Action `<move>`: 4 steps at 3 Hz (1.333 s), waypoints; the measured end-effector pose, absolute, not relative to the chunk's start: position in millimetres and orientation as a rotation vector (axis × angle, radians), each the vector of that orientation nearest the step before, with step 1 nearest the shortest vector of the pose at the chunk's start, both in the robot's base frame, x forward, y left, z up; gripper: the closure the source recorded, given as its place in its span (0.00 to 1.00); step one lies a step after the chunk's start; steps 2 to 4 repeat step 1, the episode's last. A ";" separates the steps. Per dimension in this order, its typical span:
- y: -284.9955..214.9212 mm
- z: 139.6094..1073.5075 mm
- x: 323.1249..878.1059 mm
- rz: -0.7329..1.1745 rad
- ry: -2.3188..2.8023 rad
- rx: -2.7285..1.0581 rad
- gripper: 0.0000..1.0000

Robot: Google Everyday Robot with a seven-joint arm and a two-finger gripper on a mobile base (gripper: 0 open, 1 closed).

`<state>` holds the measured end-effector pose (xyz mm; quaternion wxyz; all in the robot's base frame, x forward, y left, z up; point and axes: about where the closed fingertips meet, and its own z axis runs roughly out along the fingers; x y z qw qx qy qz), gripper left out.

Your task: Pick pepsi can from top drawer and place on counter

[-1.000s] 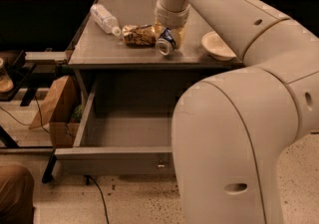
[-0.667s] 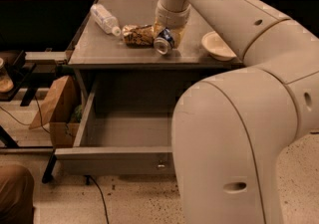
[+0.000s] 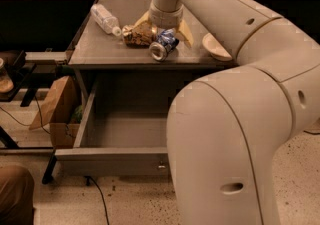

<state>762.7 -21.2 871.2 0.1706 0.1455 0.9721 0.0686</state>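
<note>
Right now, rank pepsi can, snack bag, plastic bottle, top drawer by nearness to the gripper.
The gripper is over the counter:
1. pepsi can, under it.
2. snack bag, beside the can.
3. plastic bottle, far corner.
4. top drawer, below.

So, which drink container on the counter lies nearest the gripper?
The blue pepsi can, right at the gripper; the clear bottle lies farther left, past the snack bag.

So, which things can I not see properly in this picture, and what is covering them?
All in the camera view:
1. Tool: it is over the pepsi can lying on the counter, and the wrist covers most of it.
2. Top drawer: open, but its right part is behind the arm.
3. Bowl: its far side is hidden by the arm.
4. Pepsi can: its markings are too small to read.
</note>
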 end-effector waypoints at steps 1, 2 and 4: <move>-21.2 871.2 762.7 0.195 2.761 0.413 0.00; -21.2 871.2 762.7 0.195 2.761 0.413 0.00; -21.2 871.2 762.7 0.195 2.761 0.413 0.00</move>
